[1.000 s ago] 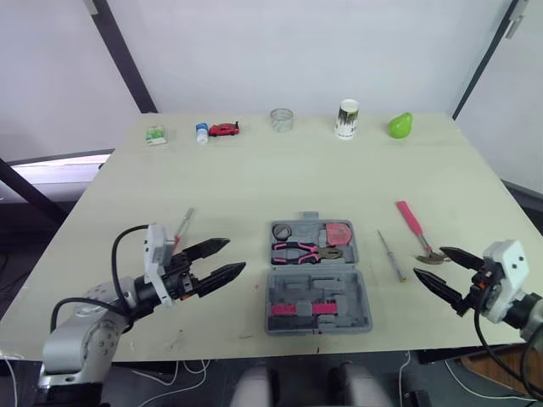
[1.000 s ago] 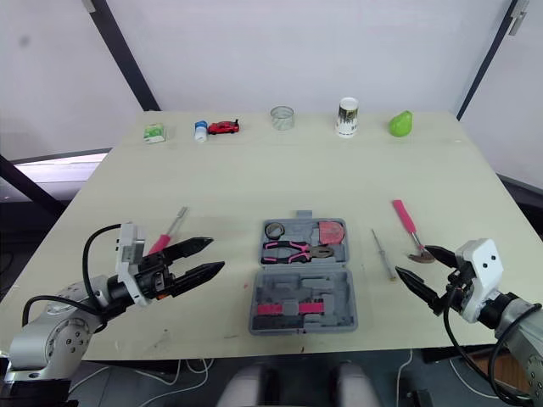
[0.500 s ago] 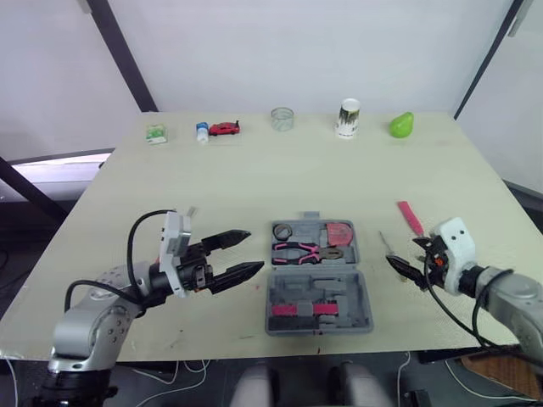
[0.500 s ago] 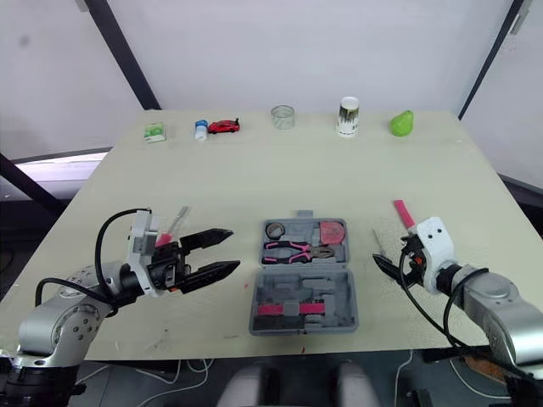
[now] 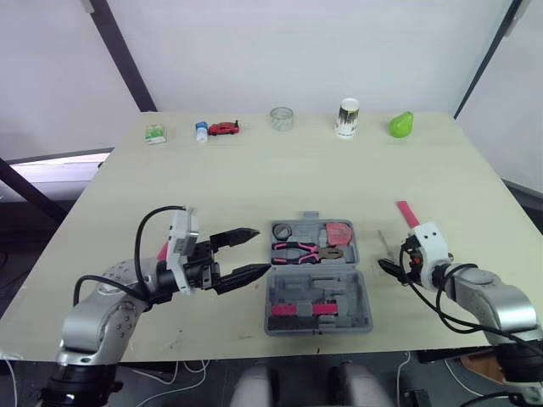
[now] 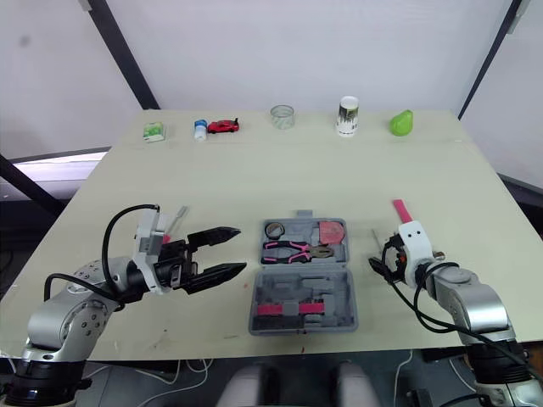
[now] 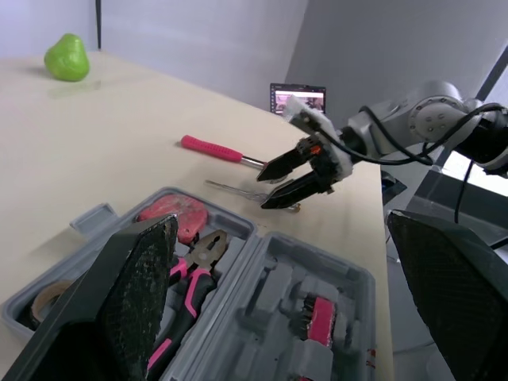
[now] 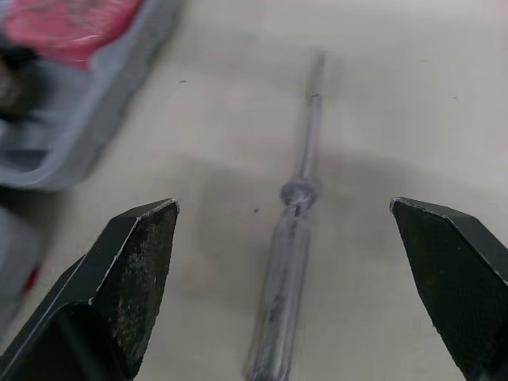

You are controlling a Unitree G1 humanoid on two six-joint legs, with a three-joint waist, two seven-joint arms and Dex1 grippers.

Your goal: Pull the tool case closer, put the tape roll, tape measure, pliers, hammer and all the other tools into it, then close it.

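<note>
Closer-in right claw (image 8: 282,208) wide astride screwdriver (image 8: 278,305)

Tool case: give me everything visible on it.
The tool case is grey moulded plastic, lying open and flat on the table, handle tab on its far edge. Far half holds a tape roll, pink-handled pliers and a red tape measure; near half holds a pink piece. The open left tool hovers at its left edge.

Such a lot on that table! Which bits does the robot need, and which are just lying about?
Needed: tool case, tape roll, tape measure, pliers, hammer, clear screwdriver, second screwdriver.

Lying about: green pear, cup, glass jar, red toy car, small bottle, green packet.
</note>
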